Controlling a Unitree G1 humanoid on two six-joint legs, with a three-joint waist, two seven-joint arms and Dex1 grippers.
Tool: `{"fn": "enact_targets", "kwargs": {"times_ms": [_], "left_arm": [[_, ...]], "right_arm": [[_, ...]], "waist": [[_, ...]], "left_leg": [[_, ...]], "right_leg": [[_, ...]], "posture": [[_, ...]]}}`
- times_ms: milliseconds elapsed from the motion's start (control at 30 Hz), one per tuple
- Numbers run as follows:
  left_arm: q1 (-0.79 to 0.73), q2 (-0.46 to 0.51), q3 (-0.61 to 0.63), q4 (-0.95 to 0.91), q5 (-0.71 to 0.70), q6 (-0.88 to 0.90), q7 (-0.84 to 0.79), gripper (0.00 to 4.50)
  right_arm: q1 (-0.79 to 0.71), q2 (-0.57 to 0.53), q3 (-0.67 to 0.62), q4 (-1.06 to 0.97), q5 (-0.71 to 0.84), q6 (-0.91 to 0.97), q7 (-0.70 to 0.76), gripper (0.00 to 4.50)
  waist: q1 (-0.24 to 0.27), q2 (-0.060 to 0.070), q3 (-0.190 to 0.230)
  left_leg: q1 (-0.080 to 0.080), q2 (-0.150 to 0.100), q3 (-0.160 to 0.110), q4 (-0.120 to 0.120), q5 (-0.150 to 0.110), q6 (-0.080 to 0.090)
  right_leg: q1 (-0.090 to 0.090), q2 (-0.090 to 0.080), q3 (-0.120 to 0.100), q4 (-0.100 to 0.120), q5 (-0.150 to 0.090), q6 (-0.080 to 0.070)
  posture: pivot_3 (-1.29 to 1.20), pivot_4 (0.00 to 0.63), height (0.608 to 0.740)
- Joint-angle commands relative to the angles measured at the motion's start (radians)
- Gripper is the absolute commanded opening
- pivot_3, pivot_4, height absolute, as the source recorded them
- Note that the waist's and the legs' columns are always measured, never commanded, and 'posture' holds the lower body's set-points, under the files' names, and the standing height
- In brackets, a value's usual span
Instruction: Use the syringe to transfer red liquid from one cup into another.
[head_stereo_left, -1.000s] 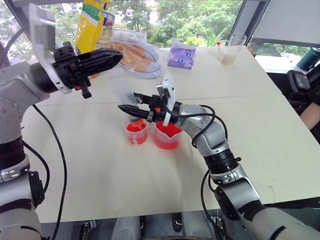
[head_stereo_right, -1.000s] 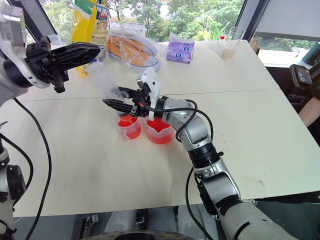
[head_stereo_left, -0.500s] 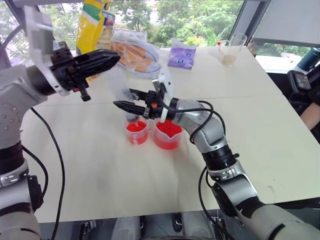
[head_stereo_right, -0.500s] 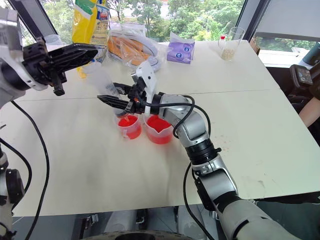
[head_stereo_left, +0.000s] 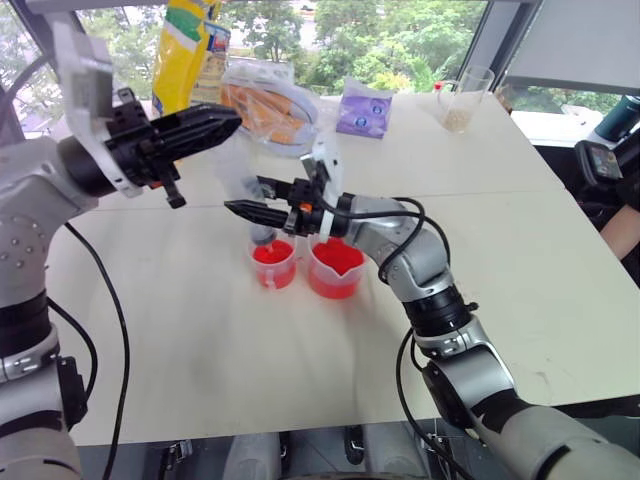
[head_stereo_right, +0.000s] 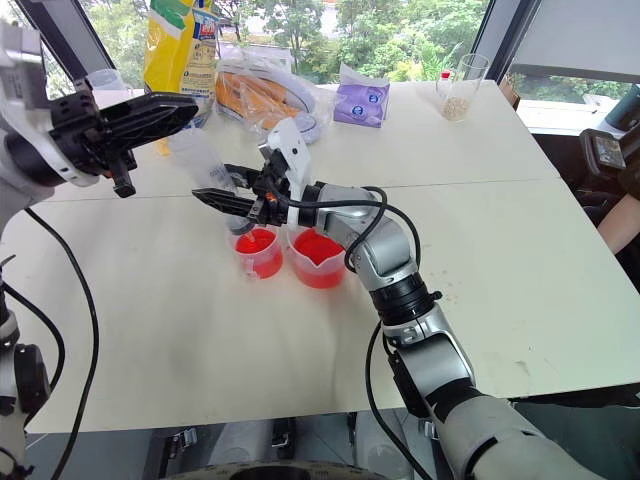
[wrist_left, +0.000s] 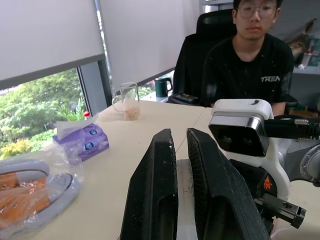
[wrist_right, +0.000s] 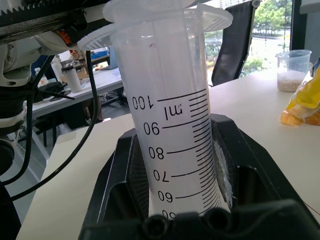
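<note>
Syringe (one), two red cups

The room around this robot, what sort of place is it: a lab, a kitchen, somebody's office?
Most likely an office or lab workspace. A person sits in a black office chair beside the big white table, and tall windows look out on trees.

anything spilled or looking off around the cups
No spill: the table around the smaller cup and the spouted cup looks clean, and both stand upright. Only the syringe slants, clamped in the right gripper above the smaller cup.
</note>
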Motion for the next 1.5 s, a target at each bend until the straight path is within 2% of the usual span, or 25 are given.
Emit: {"fn": "enact_targets", "kwargs": {"times_ms": [33, 67, 267, 300, 567, 733, 933, 1100, 1167, 1267, 1500], "left_arm": [[-0.004, -0.008, -0.049, 0.0, -0.032, 0.067, -0.001, 0.9], [-0.013, -0.008, -0.04, 0.006, -0.042, 0.076, 0.0, 1.14], [-0.026, 0.013, -0.008, 0.018, -0.036, 0.074, 0.004, 4.18], [-0.025, 0.019, -0.002, 0.019, -0.032, 0.069, 0.001, 4.48], [0.049, 0.093, 0.08, 0.017, -0.036, 0.054, -0.032, 4.48], [0.125, 0.104, 0.123, -0.012, -0.047, 0.05, -0.035, 4.48], [0.187, 0.075, 0.116, -0.065, -0.059, 0.044, -0.025, 4.48], [0.216, 0.037, 0.097, -0.103, -0.07, 0.041, -0.007, 4.48], [0.23, 0.024, 0.085, -0.115, -0.067, 0.037, -0.003, 4.48], [0.243, 0.016, 0.076, -0.128, -0.072, 0.037, -0.008, 4.48], [0.25, 0.005, 0.067, -0.142, -0.084, 0.047, 0.001, 4.48]], "right_arm": [[-0.059, 0.017, -0.104, -0.067, 0.059, -0.042, -0.033, 1.38], [-0.051, 0.016, -0.1, -0.063, 0.057, -0.042, -0.031, 1.38], [-0.01, 0.02, -0.081, -0.057, 0.05, -0.028, -0.021, 1.38], [-0.004, 0.02, -0.077, -0.058, 0.048, -0.028, -0.019, 1.38], [0.018, 0.009, -0.075, -0.076, 0.049, -0.007, -0.023, 1.38], [-0.049, -0.043, -0.152, -0.115, 0.096, 0.089, -0.06, 1.38], [-0.256, -0.167, -0.359, -0.091, 0.225, 0.403, -0.262, 1.38], [-0.385, -0.341, -0.428, 0.064, 0.183, 0.703, -0.412, 1.38], [-0.37, -0.439, -0.41, 0.112, 0.169, 0.849, -0.413, 1.38], [-0.287, -0.523, -0.348, 0.12, 0.144, 0.94, -0.4, 1.38], [-0.109, -0.574, -0.262, 0.088, 0.1, 0.989, -0.388, 1.38]], "waist": [[0.0, 0.0, 0.0], [0.002, 0.0, 0.0], [-0.002, 0.0, 0.0], [-0.003, 0.0, 0.0], [-0.003, 0.0, 0.0], [0.001, 0.0, 0.0], [0.003, 0.001, 0.001], [0.001, 0.0, 0.001], [0.005, 0.0, 0.0], [0.004, 0.0, 0.0], [-0.003, 0.001, 0.001]], "left_leg": [[0.0, 0.0, 0.0, 0.0, 0.0, 0.0], [0.0, 0.0, 0.0, 0.0, 0.0, 0.0], [0.0, 0.0, 0.0, 0.0, 0.0, 0.0], [0.0, 0.0, 0.0, -0.001, 0.0, 0.0], [0.0, 0.0, 0.0, -0.001, 0.0, 0.0], [-0.001, 0.001, 0.0, -0.001, 0.0, 0.0], [-0.001, 0.001, 0.0, -0.001, 0.0, 0.0], [-0.002, 0.001, 0.0, -0.002, 0.0, 0.0], [-0.002, 0.0, 0.0, -0.002, 0.0, 0.001], [-0.002, 0.0, 0.001, -0.002, -0.002, 0.003], [-0.003, 0.0, 0.002, -0.002, -0.002, 0.004]], "right_leg": [[0.0, 0.0, 0.0, 0.0, 0.0, 0.0], [0.0, 0.0, 0.0, 0.0, 0.0, 0.0], [0.0, 0.0, 0.0, 0.0, 0.0, 0.0], [0.0, 0.0, 0.0, 0.0, 0.0, 0.0], [-0.001, 0.0, 0.0, 0.0, 0.0, 0.0], [-0.001, -0.001, 0.0, 0.0, 0.0, 0.0], [-0.002, -0.002, 0.0, 0.0, 0.0, 0.0], [-0.002, -0.002, 0.0, -0.001, 0.0, -0.001], [-0.002, -0.002, 0.0, -0.001, -0.001, -0.003], [-0.002, -0.003, 0.0, -0.002, -0.002, -0.004], [-0.004, -0.001, 0.001, -0.001, 0.0, 0.0]], "posture": [[0.0, 0.15, 0.74], [0.0, 0.15, 0.74], [0.0, 0.15, 0.74], [0.0, 0.15, 0.74], [0.0, 0.15, 0.74], [0.0, 0.15, 0.74], [0.0, 0.15, 0.74], [0.0, 0.15, 0.74], [0.0, 0.15, 0.74], [0.0, 0.15, 0.74], [0.0, 0.15, 0.74]]}}
